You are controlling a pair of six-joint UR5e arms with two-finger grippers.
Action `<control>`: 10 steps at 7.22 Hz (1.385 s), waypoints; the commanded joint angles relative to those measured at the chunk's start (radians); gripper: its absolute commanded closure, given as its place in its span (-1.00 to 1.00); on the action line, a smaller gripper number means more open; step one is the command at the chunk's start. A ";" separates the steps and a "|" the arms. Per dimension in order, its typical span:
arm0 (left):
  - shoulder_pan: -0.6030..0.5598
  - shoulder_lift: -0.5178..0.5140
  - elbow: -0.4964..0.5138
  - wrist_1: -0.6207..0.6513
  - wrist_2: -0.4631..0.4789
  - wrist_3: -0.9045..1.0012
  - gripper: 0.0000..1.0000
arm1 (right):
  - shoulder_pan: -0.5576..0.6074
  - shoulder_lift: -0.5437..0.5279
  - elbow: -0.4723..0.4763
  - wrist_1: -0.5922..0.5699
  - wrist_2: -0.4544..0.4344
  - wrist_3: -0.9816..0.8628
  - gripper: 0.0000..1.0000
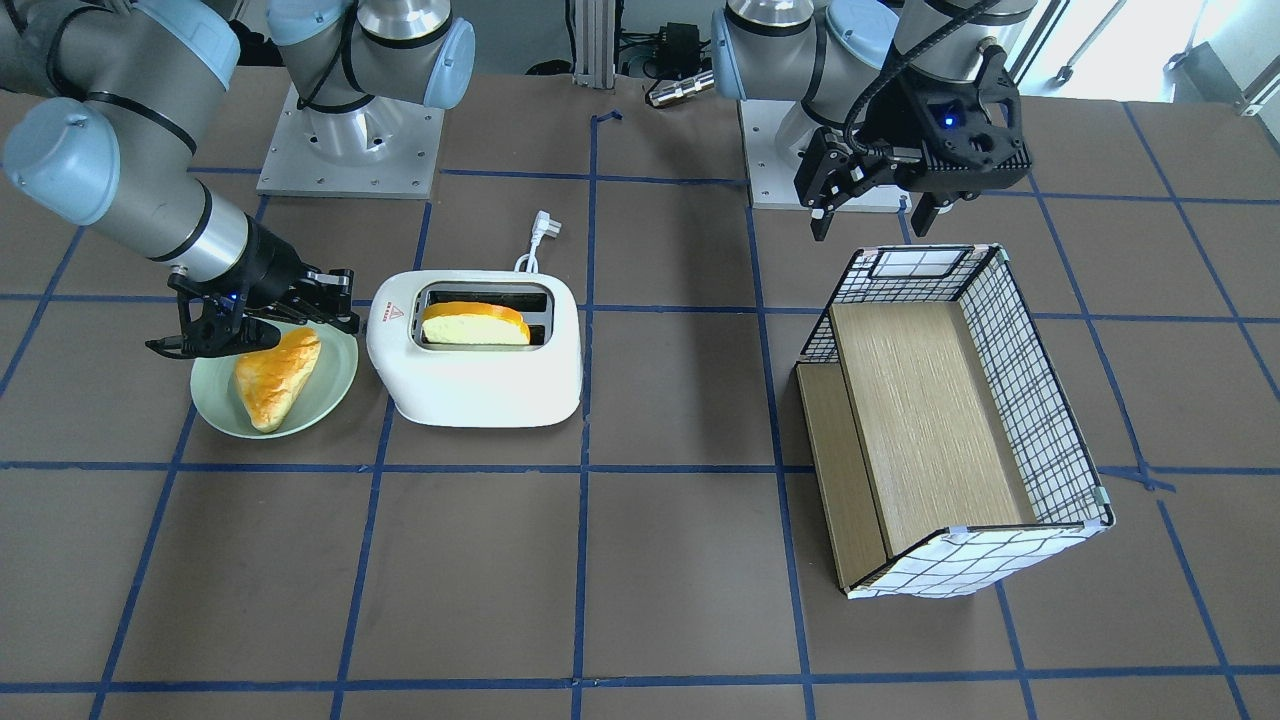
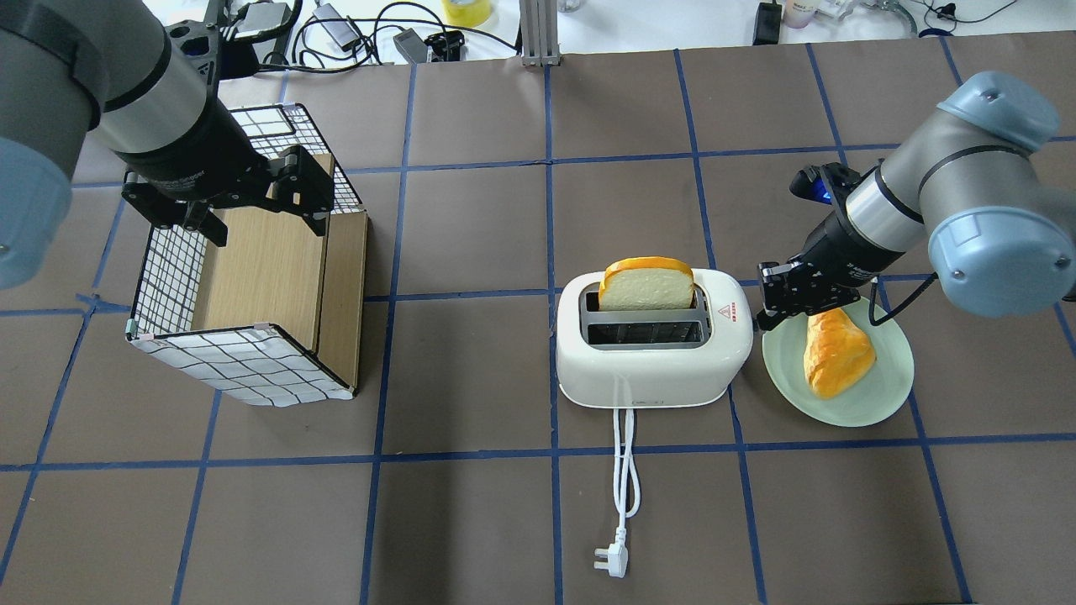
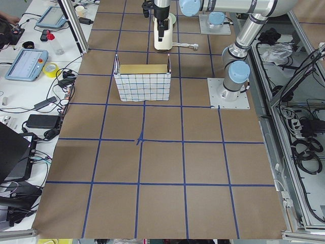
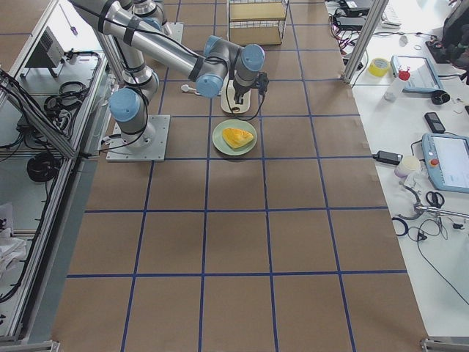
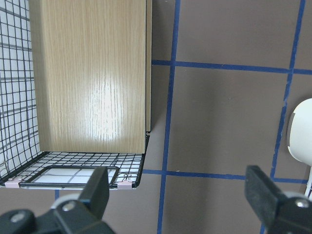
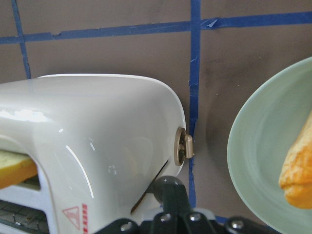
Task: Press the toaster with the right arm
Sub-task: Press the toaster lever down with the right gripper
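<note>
The white two-slot toaster [image 1: 480,385] stands mid-table and also shows in the overhead view [image 2: 647,374]. A bread slice [image 2: 646,284] stands high in one slot. The toaster's small bronze lever knob [image 6: 184,148] sticks out of its rounded end. My right gripper [image 2: 767,298] is shut and empty at that end, between the toaster and a plate. In the right wrist view its tips [image 6: 168,187] sit just short of the knob and do not touch it. My left gripper [image 2: 252,197] is open and empty above a wire basket.
A pale green plate [image 2: 891,378] with a piece of bread [image 2: 832,351] lies right beside the toaster's knob end, under my right wrist. The toaster's white cord and plug [image 2: 624,487] trail toward the robot. The wire basket [image 2: 168,277] with a wooden shelf stands on my left side.
</note>
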 commanded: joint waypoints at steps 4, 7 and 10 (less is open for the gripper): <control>0.000 0.000 0.000 0.000 0.000 0.000 -1.00 | -0.001 0.031 0.005 -0.010 0.017 -0.003 1.00; 0.000 0.000 0.000 0.000 0.000 0.000 -1.00 | -0.001 0.048 0.006 -0.010 0.017 -0.009 1.00; 0.000 0.000 0.000 0.000 0.000 0.000 -1.00 | -0.001 0.050 0.020 -0.033 0.017 -0.009 1.00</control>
